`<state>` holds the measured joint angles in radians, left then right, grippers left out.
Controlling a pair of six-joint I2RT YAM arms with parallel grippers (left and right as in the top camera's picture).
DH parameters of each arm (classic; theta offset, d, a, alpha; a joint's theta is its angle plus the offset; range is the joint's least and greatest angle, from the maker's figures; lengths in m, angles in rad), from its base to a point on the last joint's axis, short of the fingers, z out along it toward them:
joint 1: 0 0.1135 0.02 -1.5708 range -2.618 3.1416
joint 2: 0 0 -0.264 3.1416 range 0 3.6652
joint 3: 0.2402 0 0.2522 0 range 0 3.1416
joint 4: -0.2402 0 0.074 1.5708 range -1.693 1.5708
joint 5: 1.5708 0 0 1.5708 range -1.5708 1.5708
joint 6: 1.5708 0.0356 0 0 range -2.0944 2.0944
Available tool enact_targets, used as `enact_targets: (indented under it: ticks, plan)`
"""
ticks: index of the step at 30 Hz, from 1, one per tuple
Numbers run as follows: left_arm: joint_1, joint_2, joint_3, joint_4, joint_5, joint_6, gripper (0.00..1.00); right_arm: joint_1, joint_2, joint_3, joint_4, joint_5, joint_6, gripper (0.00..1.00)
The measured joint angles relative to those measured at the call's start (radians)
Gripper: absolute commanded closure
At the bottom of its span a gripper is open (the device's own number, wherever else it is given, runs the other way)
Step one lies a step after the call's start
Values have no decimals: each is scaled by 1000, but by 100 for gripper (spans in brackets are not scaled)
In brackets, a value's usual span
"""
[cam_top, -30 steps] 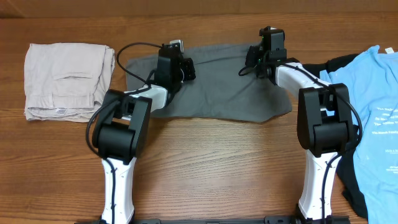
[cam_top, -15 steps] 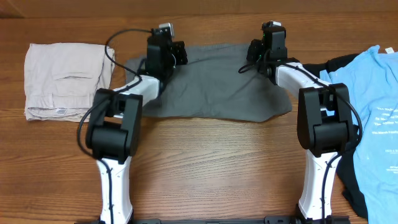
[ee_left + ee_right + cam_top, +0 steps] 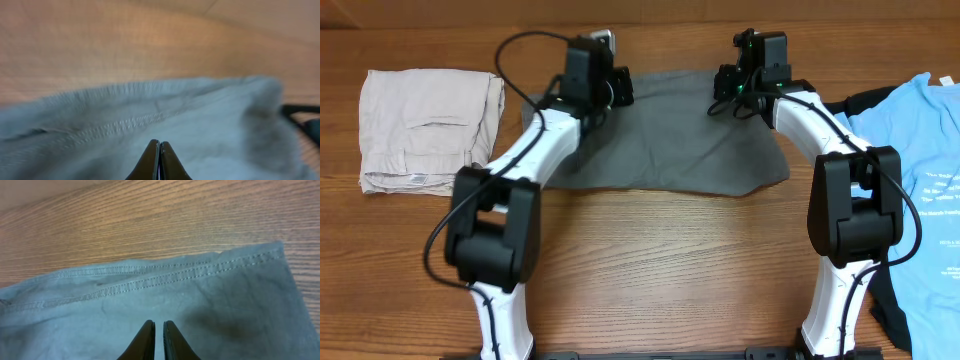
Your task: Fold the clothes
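Note:
The mid-grey shorts [image 3: 690,140] lie spread flat at the far middle of the table. My left gripper [image 3: 603,92] is over their far left part, and my right gripper [image 3: 745,90] is over their far right part. In the left wrist view the jaws [image 3: 159,142] are pressed together above the blurred grey cloth [image 3: 210,125] near its stitched hem. In the right wrist view the jaws [image 3: 158,323] stand almost together, a thin slit between them, over the cloth [image 3: 225,305] below the double-stitched hem. Neither pair visibly pinches cloth.
Folded beige shorts [image 3: 425,125] lie at the far left. A light-blue printed T-shirt [image 3: 925,180] lies on a black garment [image 3: 870,100] at the right edge. Bare wooden table [image 3: 670,260] lies in front of the grey shorts.
My left arm has stretched out and its gripper has moved toward the far edge of the shorts. My right gripper has shifted slightly farther too. The shorts have barely changed shape.

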<state>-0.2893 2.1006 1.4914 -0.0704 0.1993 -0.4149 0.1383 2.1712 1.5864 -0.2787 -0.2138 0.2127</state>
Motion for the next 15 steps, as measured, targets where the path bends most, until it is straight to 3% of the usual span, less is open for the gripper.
enact_targets:
  ticks: [7, 15]
  plan:
    - [-10, 159, 0, 19, -10, 0, 96, 0, 19, 0, 34, -11, 0, 88]
    - [-5, 183, 0, 106, -81, -1, 96, 0, 123, 0, 147, 13, 0, 87]
